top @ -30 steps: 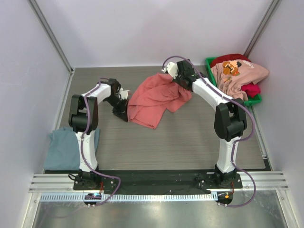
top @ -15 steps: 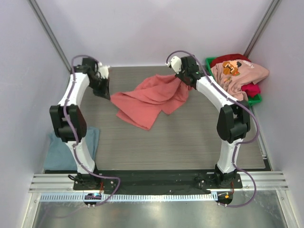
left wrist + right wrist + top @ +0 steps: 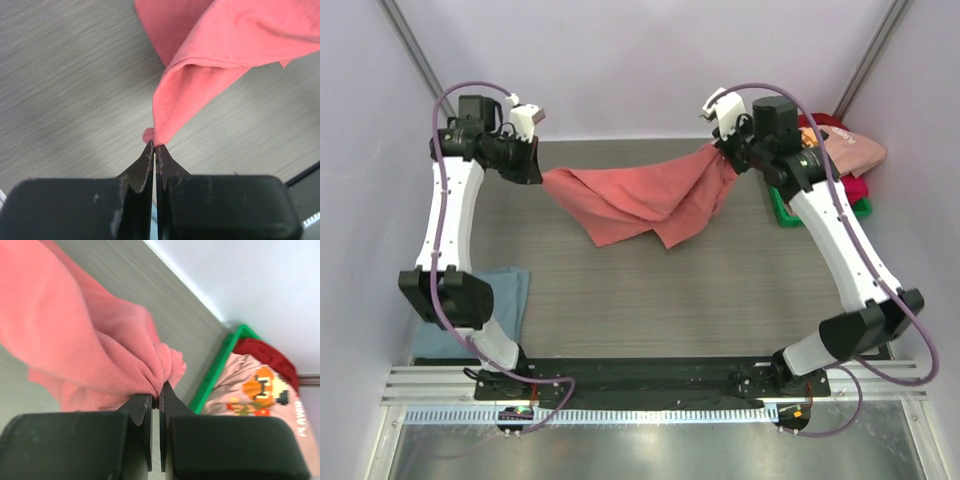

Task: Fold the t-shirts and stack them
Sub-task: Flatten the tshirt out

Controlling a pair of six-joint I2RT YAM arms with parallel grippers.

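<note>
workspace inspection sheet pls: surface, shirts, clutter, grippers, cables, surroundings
surface: grey wood-grain table
job's things: salmon-red t-shirt hangs stretched between both grippers; grey-blue t-shirt lies near left; light pink t-shirt and crimson t-shirt in the bin
clutter: green bin, far right
grippers: left gripper and right gripper each shut on a salmon-red edge
cables: purple cables run along both arms
surroundings: pale walls

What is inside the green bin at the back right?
In the green bin, a light pink tee with orange print lies on top, and a crimson tee shows beneath it. The bin's floor, and anything further under them, is covered.
</note>
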